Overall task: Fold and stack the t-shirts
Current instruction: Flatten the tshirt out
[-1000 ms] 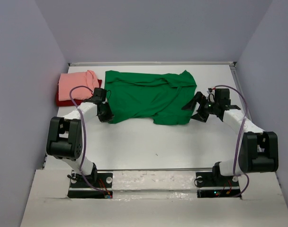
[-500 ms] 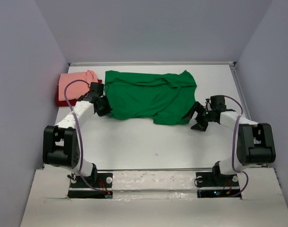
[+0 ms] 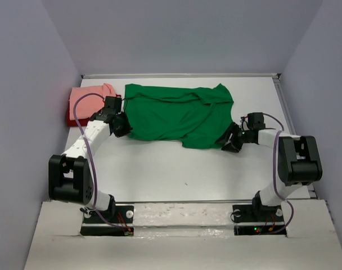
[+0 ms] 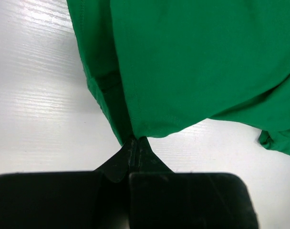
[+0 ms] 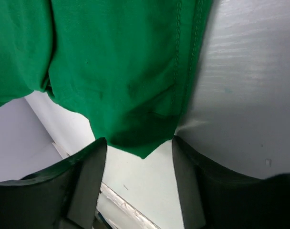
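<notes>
Green t-shirt point(image 3: 176, 115) lay spread out across the far middle of the counter point(image 3: 176, 169). The left end effector point(image 4: 134, 145) was pressed together, pinching its near-left corner. The right end effector point(image 5: 138, 148) stood spread around its near-right corner. At far left, the salmon pink t-shirt point(image 3: 89, 100) lay on the dark red t-shirt point(image 3: 73, 119).

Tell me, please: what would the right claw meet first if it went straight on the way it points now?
The green t-shirt: its corner lies between the parted jaws of the right claw. Depth is unclear, but the cloth looks first in line.
</notes>
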`<state>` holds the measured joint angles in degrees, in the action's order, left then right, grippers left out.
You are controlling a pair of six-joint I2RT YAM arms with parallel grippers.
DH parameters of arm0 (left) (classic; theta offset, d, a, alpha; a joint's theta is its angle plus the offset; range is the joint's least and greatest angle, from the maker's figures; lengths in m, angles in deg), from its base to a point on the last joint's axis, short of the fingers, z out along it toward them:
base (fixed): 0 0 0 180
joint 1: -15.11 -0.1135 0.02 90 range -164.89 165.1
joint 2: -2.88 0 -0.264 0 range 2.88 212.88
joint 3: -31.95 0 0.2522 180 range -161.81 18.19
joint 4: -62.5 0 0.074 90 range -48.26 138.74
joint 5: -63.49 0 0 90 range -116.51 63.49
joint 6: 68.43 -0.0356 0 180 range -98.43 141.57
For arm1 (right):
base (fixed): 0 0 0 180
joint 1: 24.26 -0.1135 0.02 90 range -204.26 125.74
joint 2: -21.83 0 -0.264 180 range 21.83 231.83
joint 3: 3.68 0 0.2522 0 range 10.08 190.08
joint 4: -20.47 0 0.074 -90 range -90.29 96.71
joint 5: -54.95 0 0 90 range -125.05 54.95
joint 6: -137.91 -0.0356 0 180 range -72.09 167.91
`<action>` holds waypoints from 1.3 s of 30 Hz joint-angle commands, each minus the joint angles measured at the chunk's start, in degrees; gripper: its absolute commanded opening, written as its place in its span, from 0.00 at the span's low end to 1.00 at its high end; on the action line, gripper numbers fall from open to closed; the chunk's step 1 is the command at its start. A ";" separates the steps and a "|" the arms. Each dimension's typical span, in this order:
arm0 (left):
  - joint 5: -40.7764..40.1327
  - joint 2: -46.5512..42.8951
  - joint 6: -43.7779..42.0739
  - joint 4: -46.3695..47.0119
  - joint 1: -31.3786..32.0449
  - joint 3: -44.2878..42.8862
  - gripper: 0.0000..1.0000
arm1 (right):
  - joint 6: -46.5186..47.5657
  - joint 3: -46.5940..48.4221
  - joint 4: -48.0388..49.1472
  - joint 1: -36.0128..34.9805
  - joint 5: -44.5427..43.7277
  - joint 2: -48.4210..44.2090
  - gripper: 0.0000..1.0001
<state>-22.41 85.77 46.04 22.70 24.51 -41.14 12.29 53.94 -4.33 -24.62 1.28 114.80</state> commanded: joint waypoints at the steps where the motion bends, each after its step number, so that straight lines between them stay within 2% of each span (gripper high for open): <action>1: 0.65 -2.03 -0.21 -0.94 0.35 -1.93 0.00 | 0.81 2.99 2.70 -0.60 0.93 1.95 0.55; 5: 0.65 -1.94 -0.30 -0.94 0.35 -1.93 0.00 | 0.37 2.90 2.70 -1.22 0.23 1.17 0.36; 6: 0.65 -2.03 -0.30 -1.03 0.35 -1.93 0.00 | -0.15 2.73 2.35 -1.83 -0.47 0.64 0.10; 7: 0.56 -2.12 -0.30 -1.11 0.35 -1.93 0.00 | -0.42 2.73 1.91 -1.84 -0.48 0.20 0.00; 11: 0.47 -3.88 -0.30 -0.33 0.61 -2.02 0.00 | -0.94 3.95 -3.08 -6.74 -8.46 -4.53 0.00; 15: -0.40 -7.29 -1.09 0.20 2.01 -2.98 0.00 | -0.42 6.50 -7.48 -7.37 -15.23 -7.71 0.00; 22: -1.81 -13.10 -3.20 -2.17 2.81 -5.35 0.00 | 3.89 22.29 -21.20 -7.37 -28.58 -10.00 0.00; 27: -1.63 -15.56 -3.81 -3.84 2.81 -5.53 0.00 | 5.46 33.12 -29.63 -7.37 -32.55 -6.85 0.00; 32: -5.66 -15.48 -4.34 -6.12 2.81 -8.08 0.00 | 6.61 39.97 -31.40 -6.06 -34.22 -5.70 0.00; 35: -6.03 -14.60 -4.25 -6.91 2.81 -10.71 0.00 | 8.10 44.63 -34.29 -5.44 -36.68 -3.94 0.00; 39: -6.65 -12.58 -4.34 -8.14 2.81 -17.81 0.00 | 10.12 56.91 -38.68 -4.03 -38.36 -1.39 0.00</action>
<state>-27.22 72.30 42.87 15.42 27.38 -51.00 19.37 99.09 -38.37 -30.26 -33.40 112.39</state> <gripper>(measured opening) 0.014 0.013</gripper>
